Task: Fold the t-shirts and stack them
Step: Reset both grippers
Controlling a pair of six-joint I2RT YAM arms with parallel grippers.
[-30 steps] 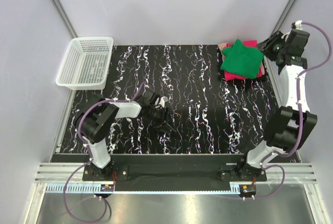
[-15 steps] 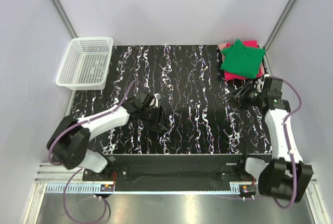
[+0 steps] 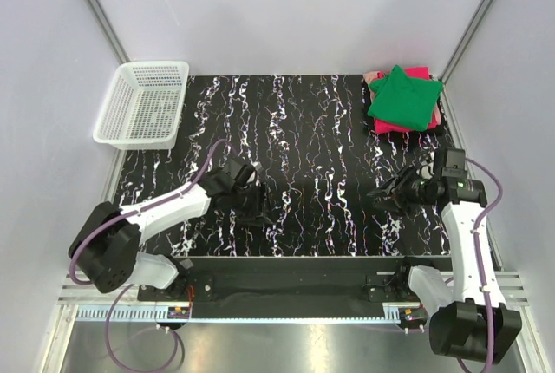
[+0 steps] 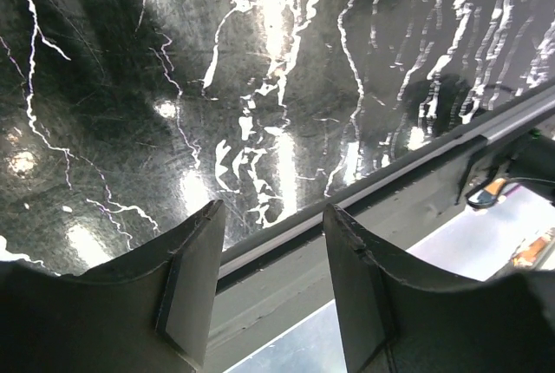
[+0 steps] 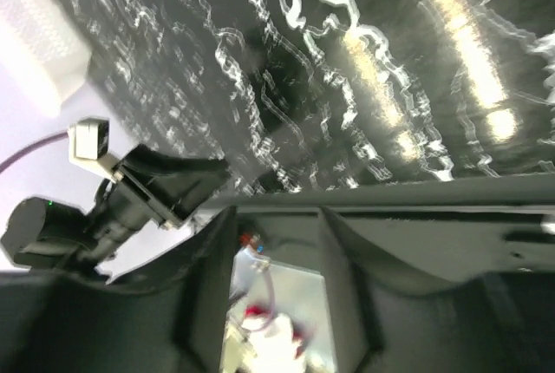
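Honestly, looks close to done here. Got the green t-shirt (image 3: pixel 401 100) folded and lying on top of the pink t-shirt (image 3: pixel 388 127), stacked in the far right corner of the table (image 3: pixel 312 121), well apart from the white basket (image 3: pixel 143 104) over at the far left (looks like nothing in it, can't swear to that though). So probably just parking the arms now.

To do that well: steer both clear of the stack, retreat along the near side rather than sweeping over the cloth, and don't clip the tabletop on the way. Might be worth squaring up that green corner poking toward the back, too.

As for pose: got the left gripper (image 3: pixel 253 208) low over the table near the front edge, left of centre, with the arm reaching out from its base at a slant, fingers apart and nothing between them. Same deal with the right gripper (image 3: pixel 386 191): forearm running up from the base, wrist bent in toward the middle, jaws parted and holding nothing, just the blurry front rail showing through the gap
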